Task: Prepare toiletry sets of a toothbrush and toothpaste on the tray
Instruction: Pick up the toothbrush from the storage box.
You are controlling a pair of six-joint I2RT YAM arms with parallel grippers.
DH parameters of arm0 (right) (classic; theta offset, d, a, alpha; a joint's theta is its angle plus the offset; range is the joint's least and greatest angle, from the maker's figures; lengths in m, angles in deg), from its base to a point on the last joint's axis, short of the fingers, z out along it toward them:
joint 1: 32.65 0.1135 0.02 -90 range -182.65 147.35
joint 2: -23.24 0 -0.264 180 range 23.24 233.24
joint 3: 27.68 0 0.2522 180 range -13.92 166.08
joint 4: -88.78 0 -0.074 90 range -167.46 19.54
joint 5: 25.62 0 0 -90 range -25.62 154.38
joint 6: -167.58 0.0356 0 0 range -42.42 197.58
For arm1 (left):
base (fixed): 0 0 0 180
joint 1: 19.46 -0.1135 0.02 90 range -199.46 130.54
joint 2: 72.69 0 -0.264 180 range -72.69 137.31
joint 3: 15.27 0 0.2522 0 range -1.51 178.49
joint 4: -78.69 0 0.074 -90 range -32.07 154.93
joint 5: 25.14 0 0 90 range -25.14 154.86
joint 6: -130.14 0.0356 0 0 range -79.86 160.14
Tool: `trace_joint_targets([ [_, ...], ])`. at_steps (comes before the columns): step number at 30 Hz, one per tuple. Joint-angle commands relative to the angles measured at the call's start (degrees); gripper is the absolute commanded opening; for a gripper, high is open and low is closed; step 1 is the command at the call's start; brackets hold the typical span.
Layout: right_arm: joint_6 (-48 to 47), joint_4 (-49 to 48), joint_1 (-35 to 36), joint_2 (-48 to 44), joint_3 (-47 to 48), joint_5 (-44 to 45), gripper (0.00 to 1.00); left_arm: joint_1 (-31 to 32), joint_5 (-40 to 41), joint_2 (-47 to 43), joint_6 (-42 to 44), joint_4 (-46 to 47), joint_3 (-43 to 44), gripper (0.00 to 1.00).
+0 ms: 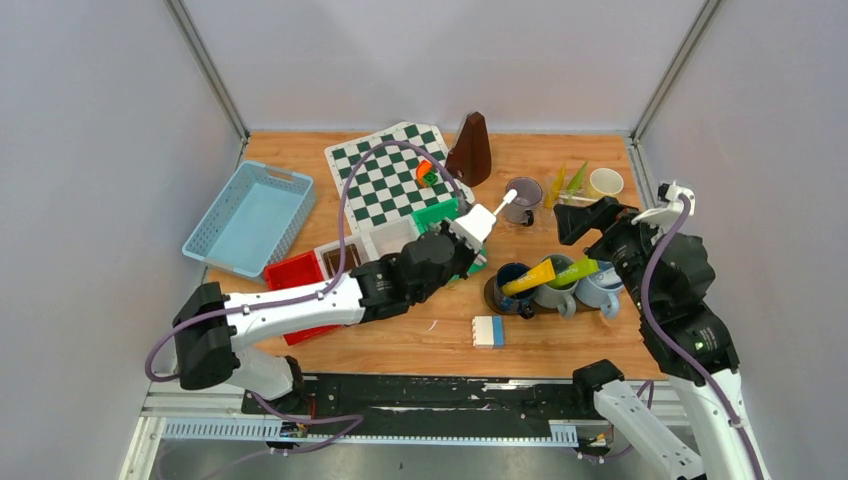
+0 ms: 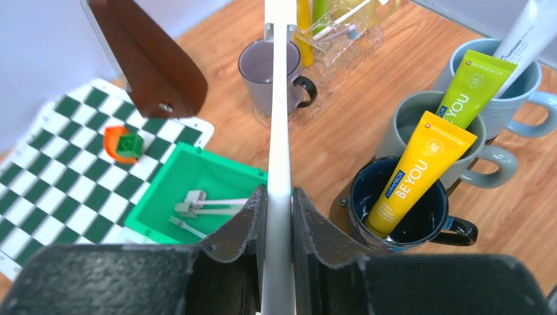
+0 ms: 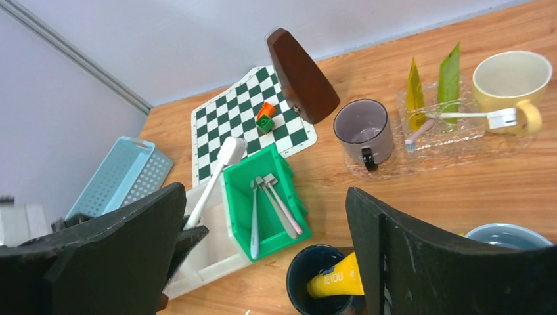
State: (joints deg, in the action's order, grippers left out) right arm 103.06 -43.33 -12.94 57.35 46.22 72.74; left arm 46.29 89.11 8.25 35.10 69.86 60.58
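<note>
A white toothbrush sits in my left gripper, jaws pinched narrow on its handle. Its head reaches toward the grey mug but is held in the air, well clear of the rim. That mug stands on the clear tray at the back right, along with a pale yellow mug. Between them are two loose tubes, one yellow and one green, and a tray brush lying flat.

Nearer me, three more mugs sit in a row on the table. The dark blue mug holds a yellow tube, the grey-green mug holds a green tube, and the light blue mug ends the row. My right gripper hovers just behind them, jaws wide and holding nothing.

Left of the mugs, a green bin keeps three spare brushes. Behind it are a chessboard and a brown wedge, with a blue basket at far left
</note>
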Motion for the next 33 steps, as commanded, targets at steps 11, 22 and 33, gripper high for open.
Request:
trace_joint_targets([
  [11, 15.7, 3.8, -0.1, 8.1, 4.3, -3.1, 0.89, 10.1, 17.5, 4.4, 33.5, 22.1, -1.7, 0.0],
  [22, 23.5, 0.6, -0.1, 9.9, 0.9, -1.8, 0.84, 13.7, 19.1, 8.3, 39.3, 26.7, -0.8, 0.0],
  [33, 27.8, -0.9, -0.1, 12.2, -2.7, -2.9, 0.7, 15.6, 20.4, 10.8, 42.3, 29.3, 0.2, 0.0],
])
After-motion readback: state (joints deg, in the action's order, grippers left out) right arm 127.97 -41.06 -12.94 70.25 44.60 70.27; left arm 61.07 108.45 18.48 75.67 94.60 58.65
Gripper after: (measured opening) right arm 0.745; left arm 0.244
